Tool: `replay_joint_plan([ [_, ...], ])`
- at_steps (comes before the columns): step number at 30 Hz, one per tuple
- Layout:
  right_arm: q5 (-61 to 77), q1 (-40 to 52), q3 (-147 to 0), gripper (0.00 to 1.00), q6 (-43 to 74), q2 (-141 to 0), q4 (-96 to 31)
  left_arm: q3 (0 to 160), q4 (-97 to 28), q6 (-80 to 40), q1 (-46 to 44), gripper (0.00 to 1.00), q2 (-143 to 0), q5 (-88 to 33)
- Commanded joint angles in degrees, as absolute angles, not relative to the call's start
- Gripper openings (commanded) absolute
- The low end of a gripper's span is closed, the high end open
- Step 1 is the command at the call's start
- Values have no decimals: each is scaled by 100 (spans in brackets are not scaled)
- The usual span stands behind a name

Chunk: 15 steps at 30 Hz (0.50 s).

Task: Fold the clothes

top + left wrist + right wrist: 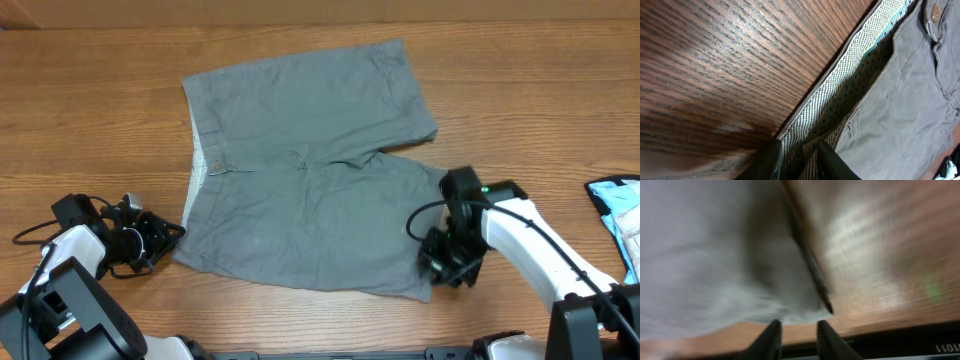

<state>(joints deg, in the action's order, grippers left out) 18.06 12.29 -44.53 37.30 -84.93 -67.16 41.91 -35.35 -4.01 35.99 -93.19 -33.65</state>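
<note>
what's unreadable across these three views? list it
- Right wrist: motion blur smears the shorts; whether the right gripper touches the cloth is unclear.
- Overhead: the right gripper's fingertips are hidden under its own wrist.
- Overhead: the blue-white item is cut off by the right edge, so it is unidentifiable.
- Left wrist: the waistband runs down between the left gripper fingers; depth and contact are unclear.

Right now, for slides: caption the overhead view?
Mid-grey woven shorts flat on wooden table; left hand, right hand at near corners.
</note>
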Motion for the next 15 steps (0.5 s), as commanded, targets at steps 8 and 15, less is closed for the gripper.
replay_joint_plan([
  [8, 2801, 1203, -3402, 59, 3830, -8488, -5572, 4163, -3529, -228, 3570, 29, -9384, -3498],
  [15, 2829, 1201, -3363, 58, 4202, -8488, -5225, 4163, -3529, -228, 3570, 30, -9384, -3498],
])
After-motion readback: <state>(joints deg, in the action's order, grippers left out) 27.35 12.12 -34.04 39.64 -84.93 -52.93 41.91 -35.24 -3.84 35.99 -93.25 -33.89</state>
